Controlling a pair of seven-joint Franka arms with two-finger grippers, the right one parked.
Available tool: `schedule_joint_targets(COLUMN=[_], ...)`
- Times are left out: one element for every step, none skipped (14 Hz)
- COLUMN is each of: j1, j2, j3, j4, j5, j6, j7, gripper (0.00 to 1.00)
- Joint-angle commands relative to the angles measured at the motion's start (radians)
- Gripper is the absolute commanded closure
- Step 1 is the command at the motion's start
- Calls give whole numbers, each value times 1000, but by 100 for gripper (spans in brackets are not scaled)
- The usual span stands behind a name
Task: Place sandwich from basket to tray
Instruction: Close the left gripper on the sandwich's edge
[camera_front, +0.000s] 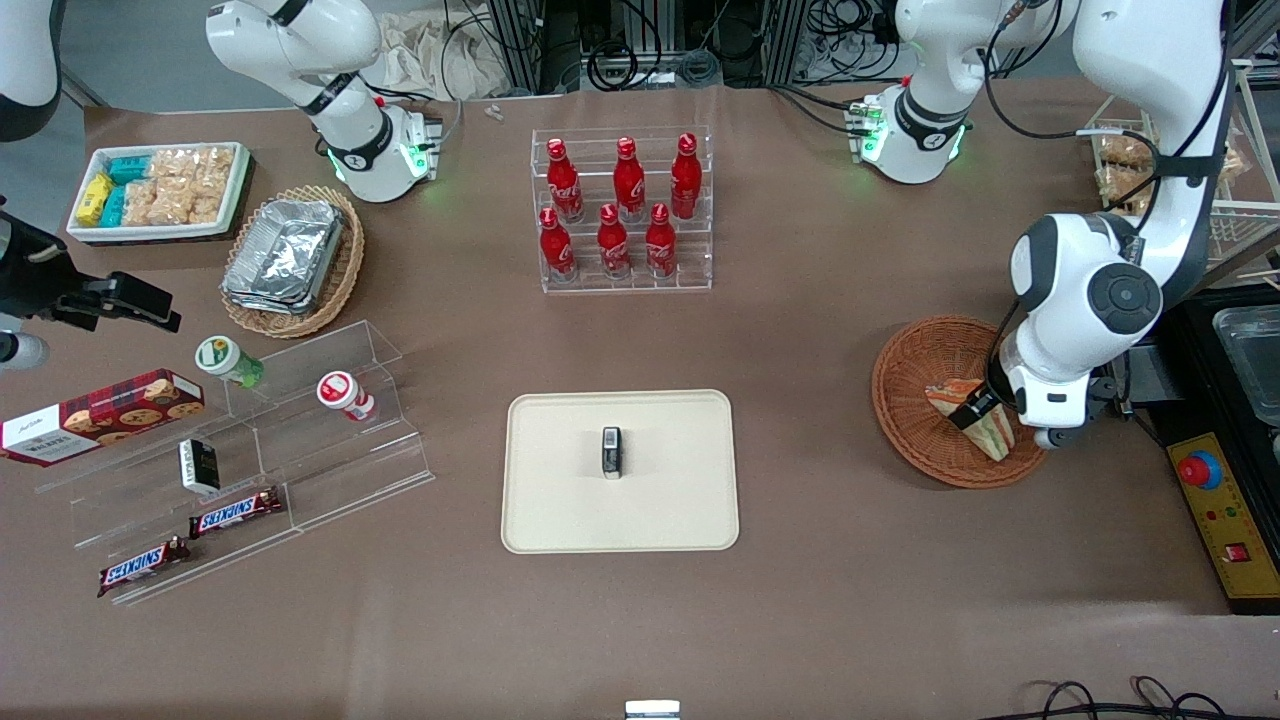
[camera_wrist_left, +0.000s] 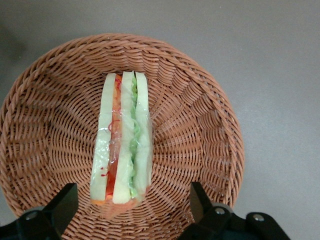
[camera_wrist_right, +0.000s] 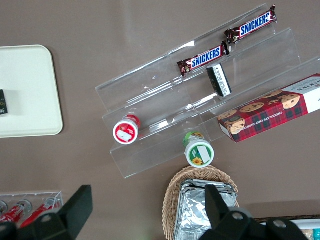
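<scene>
The sandwich, a clear-wrapped wedge of pale bread with orange-red and green layers, lies in the reddish-brown wicker basket toward the working arm's end of the table. My left gripper hangs low over the basket, open. In the left wrist view the sandwich rests on edge in the basket, and the gripper straddles its wide end, with one fingertip on each side and not touching it. The cream tray lies mid-table with a small black-and-white object on it.
A clear rack of red bottles stands farther from the front camera than the tray. A yellow box with a red stop button sits beside the basket. Toward the parked arm's end are an acrylic shelf with snacks, a foil-container basket and a white bin.
</scene>
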Motion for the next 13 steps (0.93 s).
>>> schedule_joint_targets(j1=[0, 0, 0, 0, 0, 0, 0, 0, 0, 0, 0, 0, 0], j2=[-25, -24, -16, -10, -1, 11, 24, 33, 45, 59, 64, 65, 65], j3=[5, 5, 5, 5, 5, 7, 13, 17, 19, 19, 19, 19, 19], j4=[-47, -50, -55, -63, -78, -80, -78, -77, -78, -77, -75, -72, -72], j5=[6, 6, 6, 6, 6, 6, 6, 6, 6, 7, 10, 10, 12], j6=[41, 46, 56, 84, 116, 130, 133, 147, 173, 190, 193, 193, 193], j7=[-17, -16, -16, -16, -13, -13, -13, -9, 0, 3, 3, 3, 3], gripper=[1, 1, 1, 1, 1, 1, 1, 1, 2, 7, 17, 26, 43])
